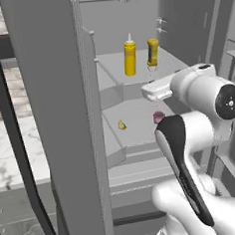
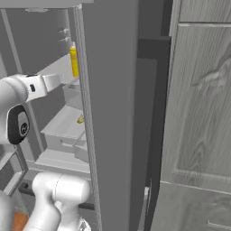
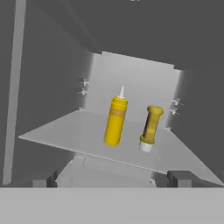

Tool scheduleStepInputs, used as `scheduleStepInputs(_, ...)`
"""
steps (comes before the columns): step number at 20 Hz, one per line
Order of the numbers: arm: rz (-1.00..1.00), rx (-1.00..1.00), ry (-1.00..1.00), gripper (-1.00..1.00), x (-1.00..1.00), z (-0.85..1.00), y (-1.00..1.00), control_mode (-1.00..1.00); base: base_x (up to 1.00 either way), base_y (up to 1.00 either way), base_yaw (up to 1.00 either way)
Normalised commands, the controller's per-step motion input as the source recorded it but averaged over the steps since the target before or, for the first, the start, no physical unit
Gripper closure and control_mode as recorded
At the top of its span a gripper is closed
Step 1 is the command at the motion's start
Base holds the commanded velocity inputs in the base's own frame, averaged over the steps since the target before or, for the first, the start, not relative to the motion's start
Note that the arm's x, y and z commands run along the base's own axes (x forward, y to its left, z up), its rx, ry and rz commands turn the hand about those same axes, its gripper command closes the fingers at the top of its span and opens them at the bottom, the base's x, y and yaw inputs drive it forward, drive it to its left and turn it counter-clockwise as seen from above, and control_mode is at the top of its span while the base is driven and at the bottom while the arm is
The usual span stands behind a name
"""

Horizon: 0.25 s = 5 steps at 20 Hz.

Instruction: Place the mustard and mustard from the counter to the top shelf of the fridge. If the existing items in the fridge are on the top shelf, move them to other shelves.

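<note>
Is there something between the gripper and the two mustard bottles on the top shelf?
Nothing visible. In the hand view the tall bottle and the darker bottle stand upright on the top shelf, with only bare shelf before them.

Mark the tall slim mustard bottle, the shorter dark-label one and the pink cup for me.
Tall slim yellow squeeze bottle (image 1: 130, 59): left base view, mid-body.
Shorter darker-yellow bottle (image 1: 153, 52): left base view, its body.
Small magenta-pink cup (image 1: 159, 117): left base view, its side.

Flat even rendered light, soft low-resolution blur, no glare.
</note>
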Motion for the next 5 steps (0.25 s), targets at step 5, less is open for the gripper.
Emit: scheduleStepInputs(5,0.00,-0.01,-0.06,-1.00,-1.00,0.01,0.03,-1.00,0.00,0.00,0.00)
